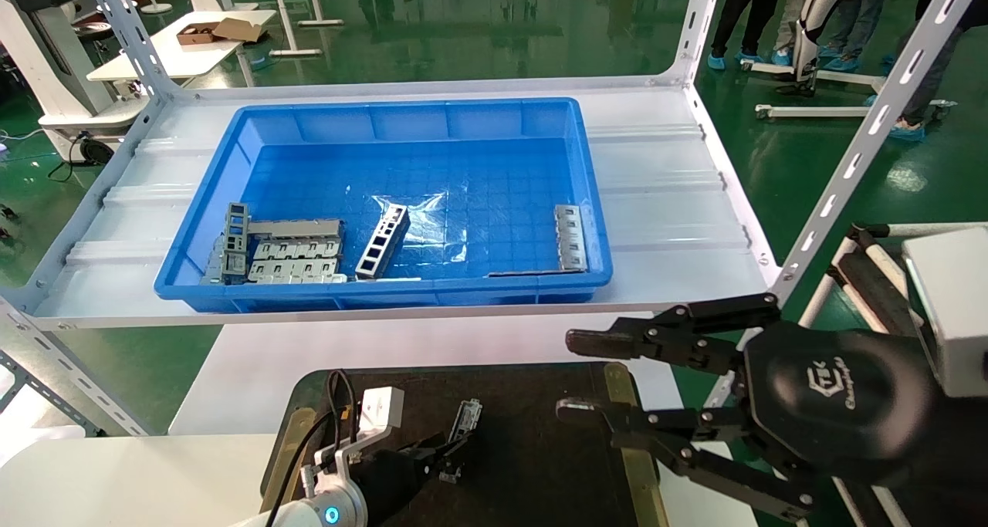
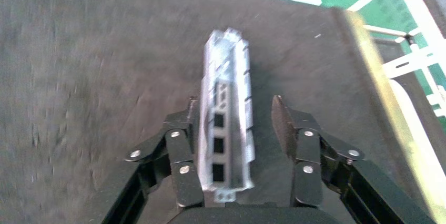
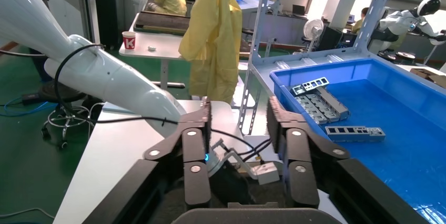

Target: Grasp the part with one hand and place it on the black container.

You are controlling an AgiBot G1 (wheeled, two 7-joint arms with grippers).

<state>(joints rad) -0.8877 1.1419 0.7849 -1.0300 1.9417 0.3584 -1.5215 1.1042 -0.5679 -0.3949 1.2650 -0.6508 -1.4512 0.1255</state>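
The part (image 2: pixel 227 113), a slim grey metal channel with square holes in its hollow, lies on the black container (image 2: pixel 79 77). In the head view the part (image 1: pixel 466 421) sits near the container's (image 1: pixel 540 450) middle. My left gripper (image 2: pixel 235 109) is open around it. One finger (image 2: pixel 181 145) is against the part's side and the other (image 2: pixel 286 129) stands clear of it. It also shows in the head view (image 1: pixel 444 454), low at the front. My right gripper (image 1: pixel 567 376) is open and empty above the container's right edge; its fingers (image 3: pixel 195 145) hold nothing.
A deep blue bin (image 1: pixel 386 110) stands on the white shelf behind, holding a ladder-like strip (image 1: pixel 382 241), flat slotted plates (image 1: pixel 297 261) and another piece (image 1: pixel 571 238). A brass strip (image 1: pixel 629 434) edges the container. Slotted shelf posts (image 1: pixel 849 164) rise at right.
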